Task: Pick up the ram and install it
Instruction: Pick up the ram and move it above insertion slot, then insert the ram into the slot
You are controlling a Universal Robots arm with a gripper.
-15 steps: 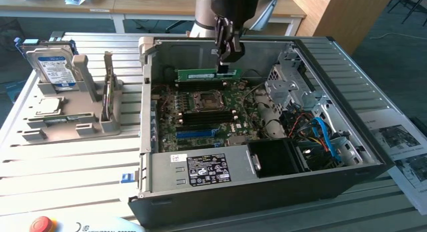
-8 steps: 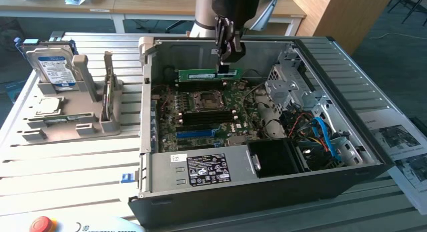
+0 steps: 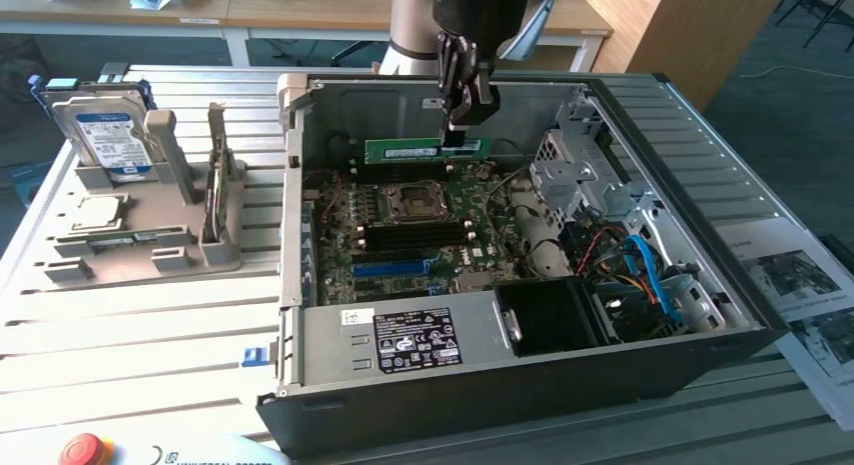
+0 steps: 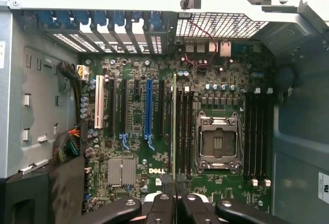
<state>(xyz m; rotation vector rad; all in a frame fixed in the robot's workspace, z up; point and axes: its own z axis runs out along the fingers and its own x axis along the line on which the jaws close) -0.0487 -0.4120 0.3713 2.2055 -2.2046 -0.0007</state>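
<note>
Ram (image 3: 414,149) hangs pinched in my gripper (image 3: 461,135), jaws nearly closed on its upper edge. I see it on edge over the motherboard (image 3: 461,200) inside the case (image 3: 534,385).

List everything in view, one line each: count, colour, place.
ram: one, green, on edge over the motherboard
computer case: one, black and silver, open, on the table
motherboard: one, green, inside the case
power supply: one, silver with a black label, at the case's near side
cable: one, blue, in the case, toward the exterior view's right
hard drive: one, silver with a blue-white label, standing in the holder
processor chip: one, silver, flat on the holder
holder: one, grey, on the exterior view's left of the case
button: one, red, near corner
paper sheets: at least two, white, on the exterior view's right
table: one, silver, slatted
fingers: two, black, shut on the ram
arm: one, black, above the case
</note>
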